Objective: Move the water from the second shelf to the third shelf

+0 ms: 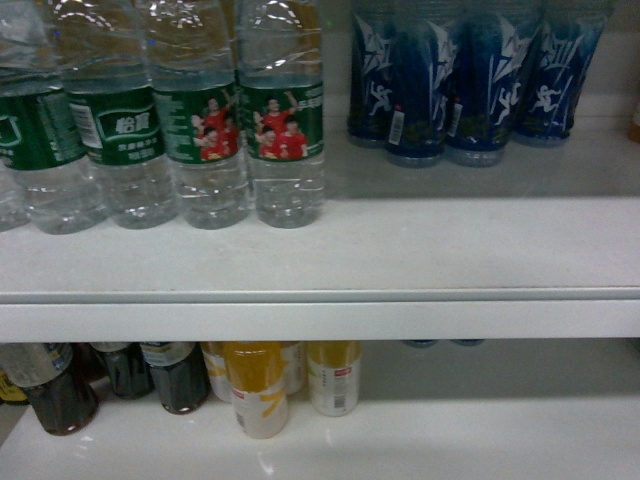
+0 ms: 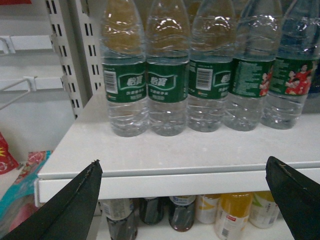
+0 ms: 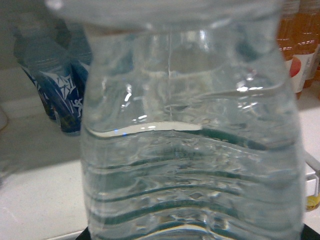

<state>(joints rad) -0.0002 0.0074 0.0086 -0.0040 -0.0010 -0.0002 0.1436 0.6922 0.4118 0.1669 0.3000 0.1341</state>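
Presently the left gripper (image 2: 187, 197) stands released, fingers spread wide, with the row of water bottles (image 2: 167, 70) on the white shelf (image 2: 170, 150) beyond it. A water bottle (image 3: 192, 135) fills the right wrist view; that claw's state cannot be told.

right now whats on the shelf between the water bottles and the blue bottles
Nothing. In the head view, the white shelf is bare between the rightmost water bottle and the blue bottles.
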